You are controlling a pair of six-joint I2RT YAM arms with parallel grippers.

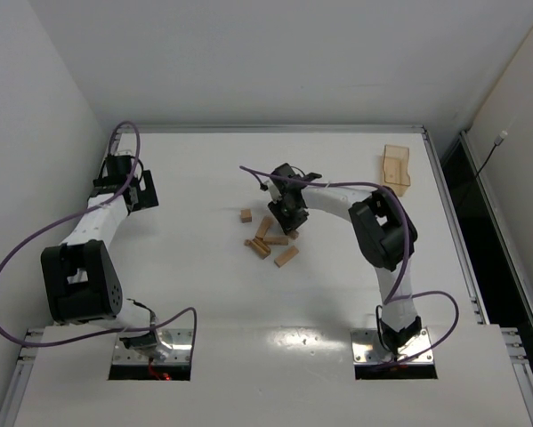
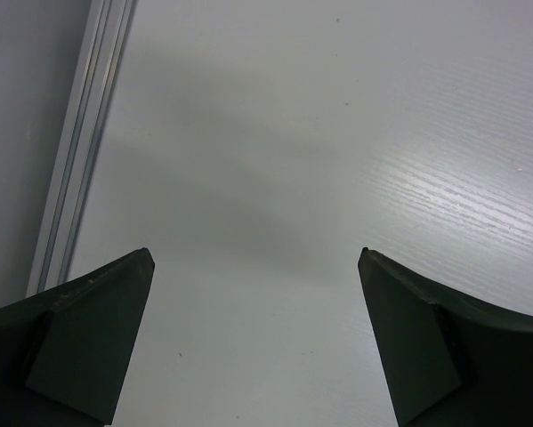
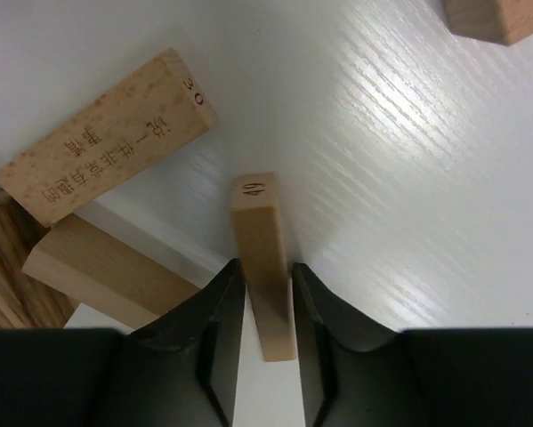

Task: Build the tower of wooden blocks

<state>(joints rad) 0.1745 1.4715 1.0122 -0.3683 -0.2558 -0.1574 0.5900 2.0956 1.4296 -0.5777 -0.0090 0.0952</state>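
Right hand (image 3: pixel 266 271), frame bottom centre, grips narrow block (image 3: pixel 257 222) by long sides; lift straight, clear of printed block (image 3: pixel 106 133) upper left. Left hand (image 2: pixel 255 256) wide open.

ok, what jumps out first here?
The right pincer clamps a narrow block at the middle of the table, loose blocks scattered beside it. The left pincer hangs wide open near the table's left edge. A shallow wooden tray sits by the far right corner.

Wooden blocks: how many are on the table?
7 blocks: one apart at left, one nearest the arms, four clustered between, one gripped by the right tool; others may hide beneath it.
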